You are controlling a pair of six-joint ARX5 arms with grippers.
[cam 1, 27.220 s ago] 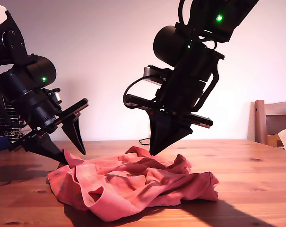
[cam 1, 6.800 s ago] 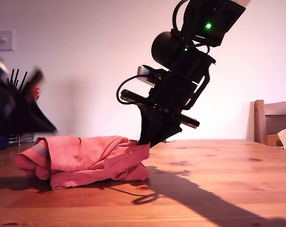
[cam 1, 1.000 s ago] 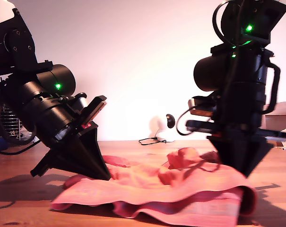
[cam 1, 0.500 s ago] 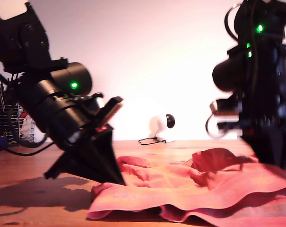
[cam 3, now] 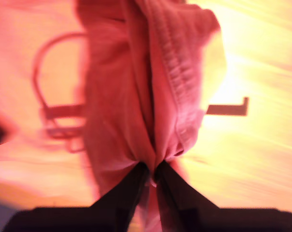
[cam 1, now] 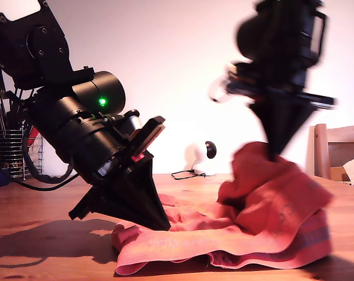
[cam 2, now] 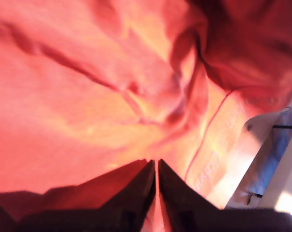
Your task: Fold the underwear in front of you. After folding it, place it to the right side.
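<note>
The coral-red underwear (cam 1: pixel 264 205) lies bunched on the wooden table (cam 1: pixel 42 213), towards the exterior view's right. My first gripper (cam 1: pixel 162 225) is tilted down at the cloth's end on the exterior view's left, shut on a fold there. Its wrist view shows the closed jaws (cam 2: pixel 157 164) amid red cloth (cam 2: pixel 88 106) and the lettered waistband (cam 2: pixel 215 159). My second gripper (cam 1: pixel 274 153), blurred, hangs above the table with the other end pinched. A bunch of cloth (cam 3: pixel 136 87) hangs from its shut jaws (cam 3: pixel 152 169).
A small white camera (cam 1: pixel 203 153) and a black cable (cam 1: pixel 185 174) sit at the table's back. A wire utensil rack (cam 1: pixel 7 152) stands at the exterior view's left edge. A wooden chair (cam 1: pixel 334 152) is at the exterior view's right edge.
My second gripper has risen, lifting its end of the underwear off the table. My first gripper has shifted towards the exterior view's right, and the cloth went along with it.
</note>
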